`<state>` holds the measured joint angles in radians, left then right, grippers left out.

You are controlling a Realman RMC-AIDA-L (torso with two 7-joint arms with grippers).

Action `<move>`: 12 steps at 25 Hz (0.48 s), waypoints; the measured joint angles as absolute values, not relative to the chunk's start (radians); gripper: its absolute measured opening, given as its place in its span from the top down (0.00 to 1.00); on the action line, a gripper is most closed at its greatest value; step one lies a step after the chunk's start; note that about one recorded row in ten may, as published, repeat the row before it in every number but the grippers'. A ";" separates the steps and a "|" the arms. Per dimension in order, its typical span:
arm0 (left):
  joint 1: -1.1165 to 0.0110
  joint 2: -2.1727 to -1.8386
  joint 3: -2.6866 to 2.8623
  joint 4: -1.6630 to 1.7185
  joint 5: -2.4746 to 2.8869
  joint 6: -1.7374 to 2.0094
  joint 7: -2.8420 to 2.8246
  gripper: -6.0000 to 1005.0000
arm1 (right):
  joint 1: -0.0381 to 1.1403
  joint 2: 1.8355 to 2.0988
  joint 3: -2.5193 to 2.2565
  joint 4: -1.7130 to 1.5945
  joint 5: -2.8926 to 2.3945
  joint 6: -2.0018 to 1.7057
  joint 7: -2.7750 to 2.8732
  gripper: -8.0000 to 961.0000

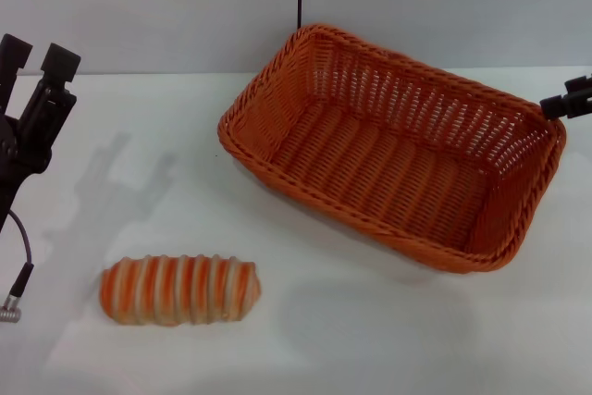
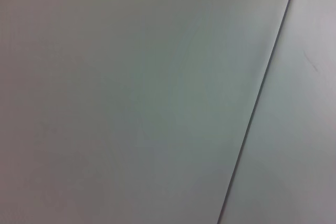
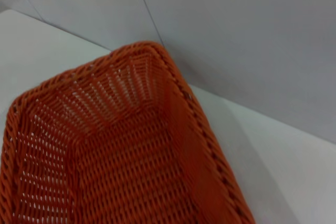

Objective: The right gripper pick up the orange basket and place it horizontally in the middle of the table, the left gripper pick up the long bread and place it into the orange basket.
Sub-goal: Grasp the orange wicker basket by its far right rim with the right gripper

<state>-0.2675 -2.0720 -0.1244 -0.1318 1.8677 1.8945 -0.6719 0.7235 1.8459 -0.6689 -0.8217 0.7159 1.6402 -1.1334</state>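
Resting at an angle on the white surface (image 1: 370, 339), the basket (image 1: 388, 164) lies right of centre, empty, its far right rim corner met by the right claw (image 1: 566, 99); whether that claw grips cannot be told. The bread (image 1: 180, 290) lies near the front left, well apart from the basket. The left claw (image 1: 37, 62) hovers at the left edge, fingers apart, holding nothing.

Bare table (image 1: 370, 339) all round long bread (image 1: 180, 290); orange basket (image 1: 393, 150) well apart.
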 joint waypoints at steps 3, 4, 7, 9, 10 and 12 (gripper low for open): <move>-0.268 -2.072 -0.124 -0.132 1.869 1.894 -0.672 0.17 | 0.723 1.848 -0.682 -0.794 0.715 1.616 -1.142 0.37; -0.269 -2.072 -0.124 -0.132 1.869 1.894 -0.672 0.17 | 0.723 1.852 -0.690 -0.780 0.715 1.597 -1.145 0.37; -0.270 -2.072 -0.124 -0.132 1.870 1.891 -0.672 0.17 | 0.725 1.855 -0.696 -0.766 0.715 1.581 -1.146 0.38; -0.270 -2.072 -0.123 -0.132 1.870 1.889 -0.672 0.17 | 0.730 1.857 -0.707 -0.750 0.715 1.569 -1.149 0.38; -0.270 -2.072 -0.123 -0.132 1.870 1.889 -0.672 0.17 | 0.733 1.857 -0.715 -0.738 0.715 1.564 -1.152 0.38; -0.270 -2.072 -0.121 -0.132 1.870 1.884 -0.672 0.17 | 0.740 1.858 -0.730 -0.711 0.714 1.548 -1.156 0.38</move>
